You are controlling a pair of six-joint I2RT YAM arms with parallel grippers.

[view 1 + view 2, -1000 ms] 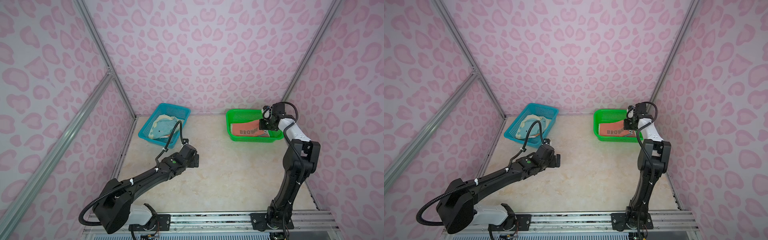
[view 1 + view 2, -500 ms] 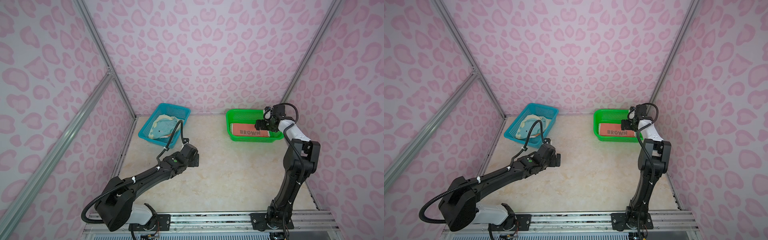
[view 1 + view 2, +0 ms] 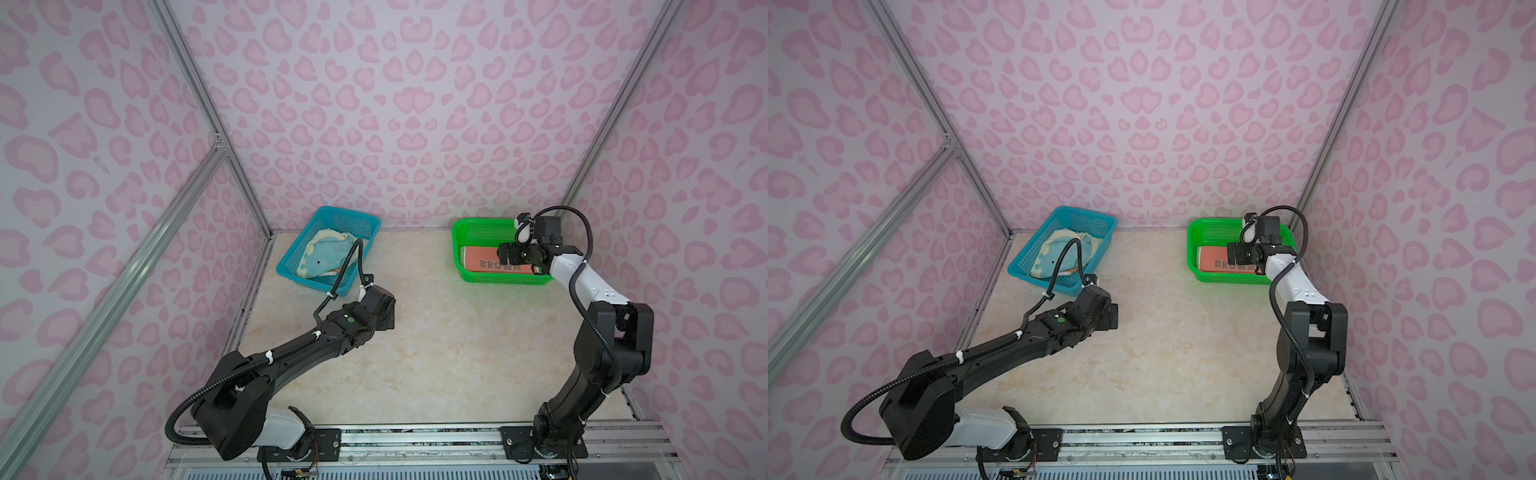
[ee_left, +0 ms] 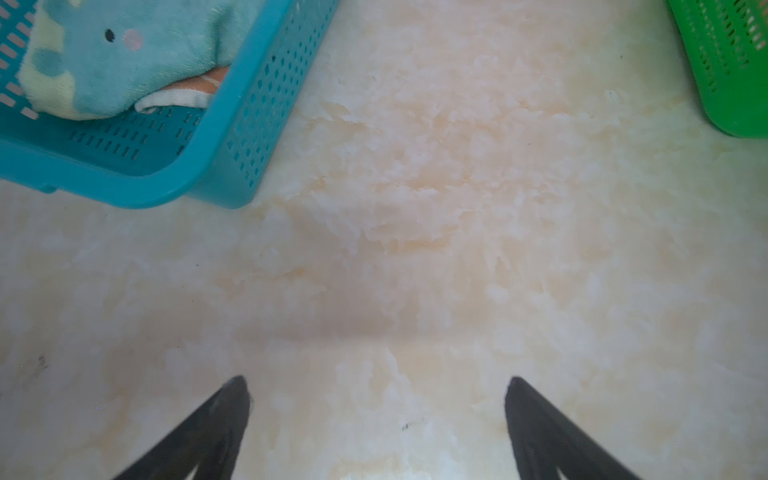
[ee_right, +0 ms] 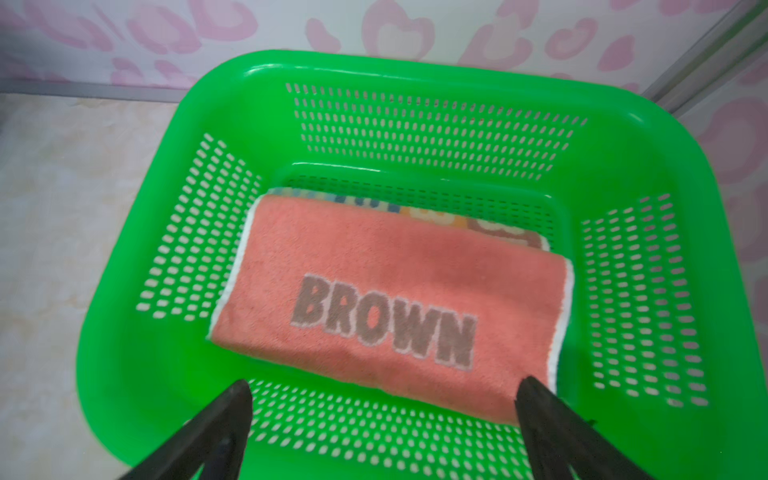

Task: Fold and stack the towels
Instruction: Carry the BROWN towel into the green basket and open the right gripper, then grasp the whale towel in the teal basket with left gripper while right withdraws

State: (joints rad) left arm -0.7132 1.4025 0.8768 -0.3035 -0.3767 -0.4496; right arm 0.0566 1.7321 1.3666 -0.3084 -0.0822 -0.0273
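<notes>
A folded coral "BROWN" towel (image 5: 395, 270) lies flat in the green basket (image 5: 415, 70), on top of a striped towel (image 5: 436, 214) whose far edge peeks out. My right gripper (image 5: 384, 380) hangs open well above the coral towel, holding nothing. In both top views it sits over the coral towel (image 3: 486, 262). The light-blue whale towel (image 4: 124, 62) lies crumpled in the blue basket (image 4: 232, 137), over a peach cloth (image 4: 199, 85). My left gripper (image 4: 377, 380) is open above bare table, in front of the blue basket (image 3: 291, 270).
The two baskets stand against the back wall, the blue basket (image 3: 1025, 266) left and the green basket (image 3: 1196, 232) right, with marble tabletop (image 3: 436, 332) between them and in front. Pink patterned walls and metal frame posts enclose the cell.
My right gripper has opened and let go of the coral towel, which went from tilted up at one edge to lying flat in the green basket. The left arm has barely moved.
</notes>
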